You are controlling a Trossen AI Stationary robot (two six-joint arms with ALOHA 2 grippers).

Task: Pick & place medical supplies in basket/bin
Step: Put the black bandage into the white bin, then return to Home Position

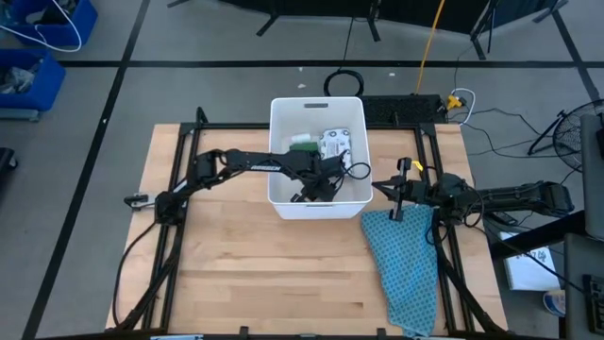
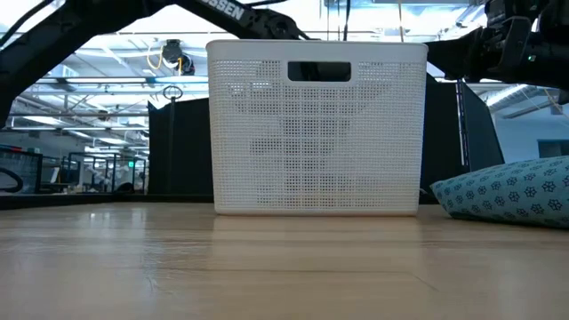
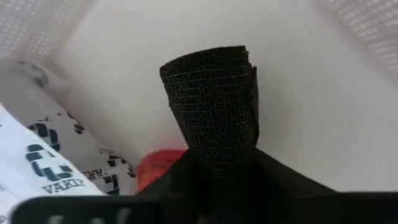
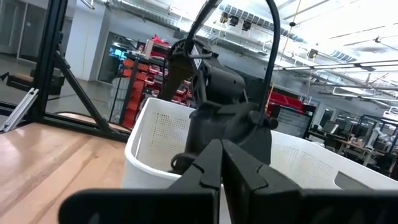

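The white tub (image 1: 318,156) stands at the table's far middle, with its handle slot (image 2: 318,70) facing the near edge. Inside it lie a green box (image 1: 302,144) and a white packet with dark print (image 1: 335,142). My left gripper (image 1: 323,185) reaches down into the tub's near half, shut on a black oblong piece of mesh-like wrap (image 3: 211,99). Beside it on the tub floor are the speckled packet (image 3: 43,162) and an orange-red item (image 3: 160,167). My right gripper (image 1: 400,192) hovers shut right of the tub, at the teal cloth's far corner. My left gripper pinches the black oblong piece by its lower end (image 3: 214,158) between the two fingers (image 3: 180,174). The piece sticks out lengthwise beyond the fingertips, toward the tub's white floor. It touches neither the wall nor the other items in view.
The teal-blue cloth (image 1: 408,264) lies on the table's right side, from beside the tub to the near edge; its folded bulk (image 2: 511,191) shows at table height. The left arm (image 4: 217,106) leans over the tub rim (image 4: 155,134). Bare wood lies before the tub (image 1: 255,264).
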